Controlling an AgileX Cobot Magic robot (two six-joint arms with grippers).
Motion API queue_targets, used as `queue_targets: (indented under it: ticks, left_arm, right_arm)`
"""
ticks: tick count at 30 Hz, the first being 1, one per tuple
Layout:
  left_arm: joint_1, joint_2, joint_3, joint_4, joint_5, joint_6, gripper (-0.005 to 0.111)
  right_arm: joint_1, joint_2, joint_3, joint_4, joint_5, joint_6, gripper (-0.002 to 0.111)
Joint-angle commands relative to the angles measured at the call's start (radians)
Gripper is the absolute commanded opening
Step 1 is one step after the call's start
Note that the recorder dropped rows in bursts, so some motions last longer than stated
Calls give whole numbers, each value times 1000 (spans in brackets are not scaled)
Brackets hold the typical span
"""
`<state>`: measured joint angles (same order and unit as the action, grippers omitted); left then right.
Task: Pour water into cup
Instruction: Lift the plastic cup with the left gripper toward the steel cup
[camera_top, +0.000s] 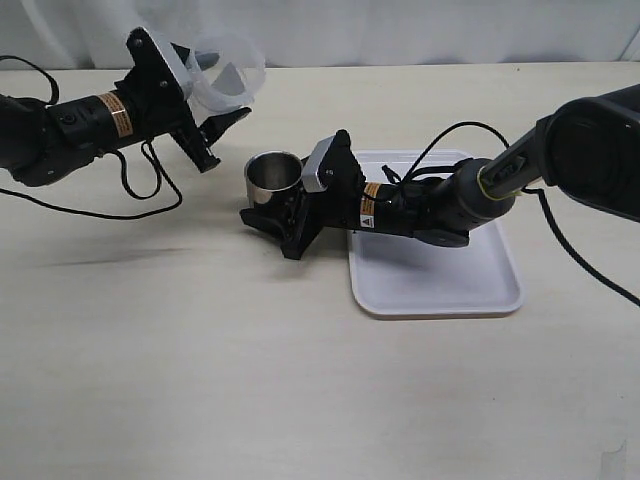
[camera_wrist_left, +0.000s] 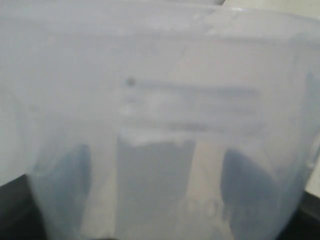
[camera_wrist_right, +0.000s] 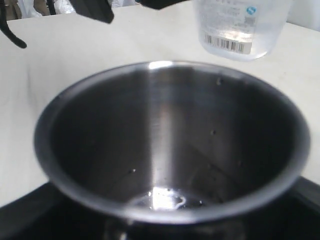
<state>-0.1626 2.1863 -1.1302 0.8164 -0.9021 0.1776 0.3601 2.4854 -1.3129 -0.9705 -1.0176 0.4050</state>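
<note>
Both arms are matt black with rounded joints. The left arm (camera_top: 60, 130) wears a copper band (camera_top: 118, 113) near its wrist; the right arm (camera_top: 450, 195) carries yellow warning stickers (camera_top: 368, 205), a grey camera block (camera_top: 320, 165) and a yellow-green ring (camera_top: 497, 178). Thin black cables (camera_top: 462, 124) loop off each. The left claw (camera_top: 222, 135) and right claw (camera_top: 270, 228) are black and angular

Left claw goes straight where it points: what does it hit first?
Likely nothing near, as the left claw points almost level, past and above the steel cup; depth is unclear.
</note>
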Motion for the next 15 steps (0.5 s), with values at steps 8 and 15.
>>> queue_targets:
  ticks: [8, 15]
  left_arm:
    - [-1, -2, -11, 46, -16, 197, 0]
    - [-1, -2, -11, 46, -11, 339, 0]
  right_arm:
    - [-2, -2, -1, -10, 35, 0, 14]
    - [-2, -2, -1, -10, 35, 0, 14]
